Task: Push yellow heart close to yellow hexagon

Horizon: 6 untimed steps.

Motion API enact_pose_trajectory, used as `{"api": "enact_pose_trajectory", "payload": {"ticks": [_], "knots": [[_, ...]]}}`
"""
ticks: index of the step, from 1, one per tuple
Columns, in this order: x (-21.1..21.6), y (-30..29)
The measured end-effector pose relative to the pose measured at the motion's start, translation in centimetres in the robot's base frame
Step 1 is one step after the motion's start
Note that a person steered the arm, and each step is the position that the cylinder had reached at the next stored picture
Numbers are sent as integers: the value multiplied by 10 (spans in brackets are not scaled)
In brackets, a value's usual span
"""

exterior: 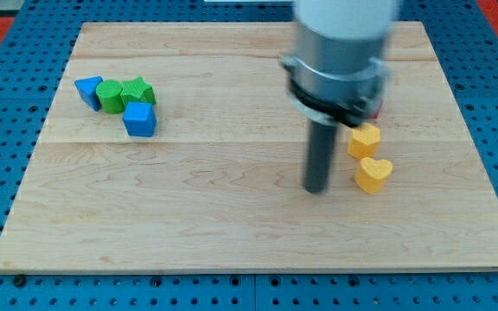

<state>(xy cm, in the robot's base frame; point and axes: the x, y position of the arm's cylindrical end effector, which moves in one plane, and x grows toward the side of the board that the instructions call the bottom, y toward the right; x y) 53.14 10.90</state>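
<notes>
My tip (317, 190) beside yellow heart (373, 174), near yellow hexagon (364, 139).

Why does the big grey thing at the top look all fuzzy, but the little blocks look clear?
In the camera view, the grey arm body is moving, so it blurs, and so does my tip; the yellow heart beside it on the view's right looks sharper. The light is soft and even: only faint shadows under the blocks, no glare on the wooden board.
</notes>
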Motion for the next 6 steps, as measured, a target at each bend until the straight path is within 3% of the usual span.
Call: {"api": "enact_pose_trajectory", "payload": {"ticks": [1,2,4,5,6], "knots": [[1,103],[-1,113],[-20,53],[-63,56],[-67,100]]}}
